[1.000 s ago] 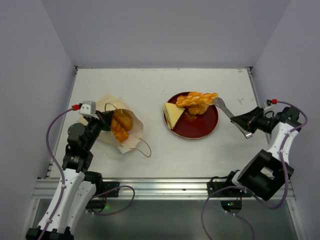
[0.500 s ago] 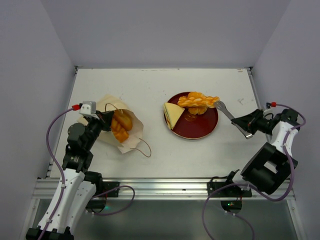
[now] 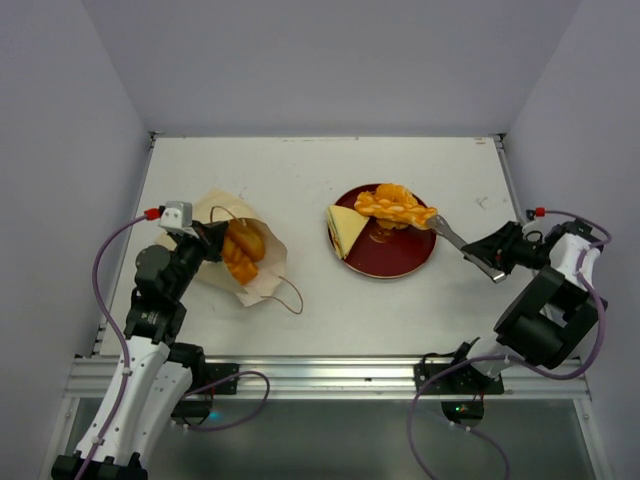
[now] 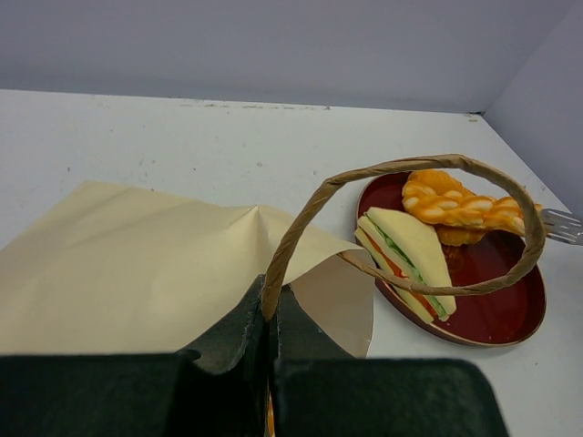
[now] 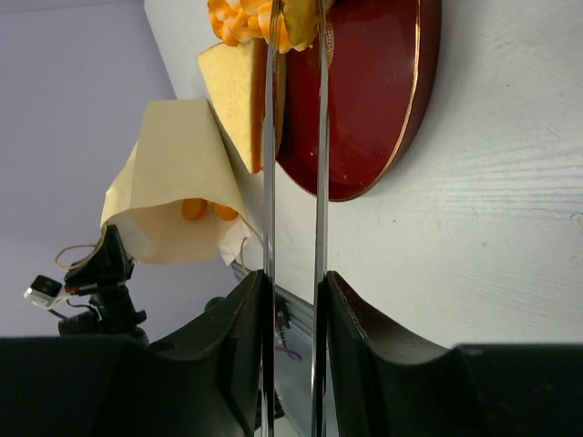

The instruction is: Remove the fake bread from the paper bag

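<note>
Take the table as a clock seen from above, with 12 on the side away from the arms.

Nearest, at about 8 o'clock, the left pincer (image 4: 271,314) is pressed tight on the paper bag (image 4: 137,273). It pinches the rim just where a twisted handle (image 4: 410,167) is rooted. This grip seems meant to pin the bag on its side and hold the mouth agape toward 3 o'clock, so that the other arm can reach in. Some of the fake bread (image 3: 243,252) lies inside, orange and glossy just within the mouth, so the task is only partly done.

Farther right, at about 4 o'clock, the right pincer (image 5: 293,282) clasps a pair of metal tongs (image 3: 455,238) by the rear end. Its squeeze is slack enough that the two blades stand a narrow gap apart. The tongs point toward 10 o'clock, and their tips are at the braided loaf (image 3: 397,207), either side of its end. Whether they pinch it I cannot tell, but with the blades parted it looks like a release.

The loaf sits on the 12-to-1 part of a red plate (image 3: 405,258), just right of the middle of the table (image 3: 300,170). It rests on a darker brown piece (image 4: 460,235) that is too hidden to name. A sandwich (image 3: 345,230) leans at the plate's 9 o'clock rim. The plate serves as the drop-off, near the bag but apart from it.

My judgement is that the next trip goes back into the bag's mouth.
</note>
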`<state>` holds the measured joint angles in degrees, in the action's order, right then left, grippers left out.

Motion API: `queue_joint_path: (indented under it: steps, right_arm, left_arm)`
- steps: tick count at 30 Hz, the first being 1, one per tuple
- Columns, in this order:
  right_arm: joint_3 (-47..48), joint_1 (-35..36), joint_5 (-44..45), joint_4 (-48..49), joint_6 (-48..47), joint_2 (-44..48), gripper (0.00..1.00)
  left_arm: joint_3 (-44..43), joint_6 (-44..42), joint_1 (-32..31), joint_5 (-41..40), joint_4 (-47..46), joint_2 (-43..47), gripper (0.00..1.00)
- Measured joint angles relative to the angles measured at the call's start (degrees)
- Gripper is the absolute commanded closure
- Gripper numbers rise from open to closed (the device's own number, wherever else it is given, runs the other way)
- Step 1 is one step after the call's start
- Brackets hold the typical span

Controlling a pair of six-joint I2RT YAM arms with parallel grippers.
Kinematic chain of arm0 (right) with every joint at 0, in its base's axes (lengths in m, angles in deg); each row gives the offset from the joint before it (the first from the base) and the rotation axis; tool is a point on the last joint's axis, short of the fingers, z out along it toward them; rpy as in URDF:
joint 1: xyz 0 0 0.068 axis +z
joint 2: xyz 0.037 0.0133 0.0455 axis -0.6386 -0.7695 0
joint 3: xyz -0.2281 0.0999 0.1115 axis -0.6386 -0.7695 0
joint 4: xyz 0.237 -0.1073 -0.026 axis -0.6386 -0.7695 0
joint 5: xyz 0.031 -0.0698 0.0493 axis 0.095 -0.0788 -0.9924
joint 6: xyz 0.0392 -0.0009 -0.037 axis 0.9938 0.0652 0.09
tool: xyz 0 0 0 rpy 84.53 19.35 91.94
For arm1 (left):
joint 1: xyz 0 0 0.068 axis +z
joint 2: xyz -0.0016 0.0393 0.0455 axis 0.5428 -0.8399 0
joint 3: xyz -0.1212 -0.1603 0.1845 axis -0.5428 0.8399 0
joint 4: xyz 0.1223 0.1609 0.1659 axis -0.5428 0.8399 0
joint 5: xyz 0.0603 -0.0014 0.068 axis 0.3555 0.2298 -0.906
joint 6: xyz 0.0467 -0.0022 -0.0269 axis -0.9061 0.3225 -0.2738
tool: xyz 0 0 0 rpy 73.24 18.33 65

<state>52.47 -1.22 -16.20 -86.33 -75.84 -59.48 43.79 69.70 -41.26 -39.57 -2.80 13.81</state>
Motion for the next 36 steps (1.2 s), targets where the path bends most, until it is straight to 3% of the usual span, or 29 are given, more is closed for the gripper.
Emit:
queue_joint_path:
  steps: [5,22,36]
  right_arm:
    - [0.63,-0.04,0.55,-2.21,-2.93,-0.66,0.57]
    - [2.51,-0.59,0.17,-6.75,-8.55,-0.66,0.46]
    - [6.36,-2.29,1.51,-8.33,-10.88,-0.66,0.45]
  left_arm:
    - [-0.11,0.0,0.0,0.11,0.0,-0.17,1.0]
    - [-0.72,-0.02,0.0,0.15,0.46,-0.22,1.0]
    - [-1.62,-0.02,0.0,0.35,1.27,-0.22,1.0]
